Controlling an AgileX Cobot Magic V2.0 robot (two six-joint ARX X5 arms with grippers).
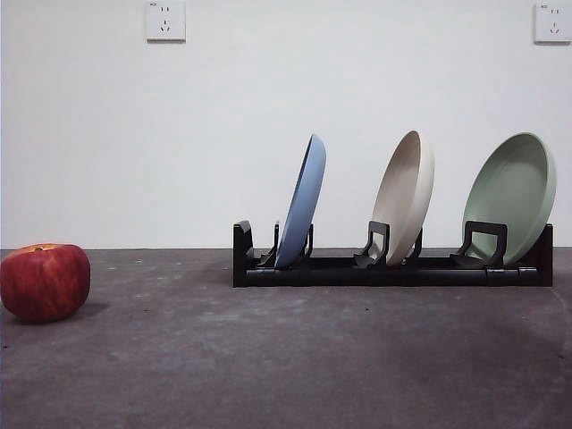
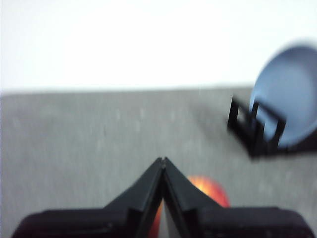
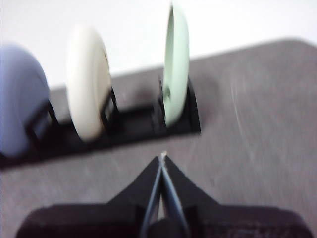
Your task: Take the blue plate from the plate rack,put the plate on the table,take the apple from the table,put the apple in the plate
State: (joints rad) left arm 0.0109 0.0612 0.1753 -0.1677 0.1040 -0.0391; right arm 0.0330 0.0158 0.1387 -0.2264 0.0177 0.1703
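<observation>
The blue plate (image 1: pixel 302 204) stands on edge in the left slot of the black plate rack (image 1: pixel 393 268) on the dark grey table (image 1: pixel 286 357). It also shows in the left wrist view (image 2: pixel 290 99) and the right wrist view (image 3: pixel 20 99). The red apple (image 1: pixel 45 281) sits on the table at the far left. My left gripper (image 2: pixel 162 161) is shut and empty above the apple (image 2: pixel 210 191). My right gripper (image 3: pixel 162 157) is shut and empty, in front of the rack (image 3: pixel 124 124). Neither gripper shows in the front view.
A cream-beige plate (image 1: pixel 404 197) and a pale green plate (image 1: pixel 511 197) stand in the rack's middle and right slots. A white wall with two sockets (image 1: pixel 165 20) rises behind the table.
</observation>
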